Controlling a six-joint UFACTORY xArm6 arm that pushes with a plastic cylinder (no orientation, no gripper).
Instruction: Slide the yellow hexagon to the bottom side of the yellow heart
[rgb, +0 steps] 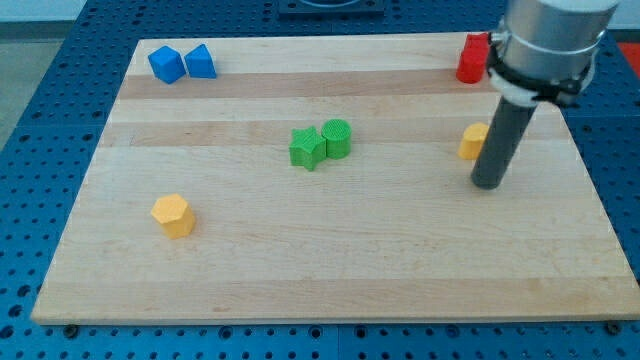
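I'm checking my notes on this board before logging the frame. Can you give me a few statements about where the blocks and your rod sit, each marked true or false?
1. The yellow hexagon lies at the view's lower left. True.
2. My tip touches the yellow hexagon. False: it is far off at the view's right, just below the yellow heart, which the rod partly hides.
3. The green star and green cylinder sit side by side near the centre. True.
4. The two blue blocks are at the view's bottom right. False: they are at the top left.
5. A red block sits at the top right. True.
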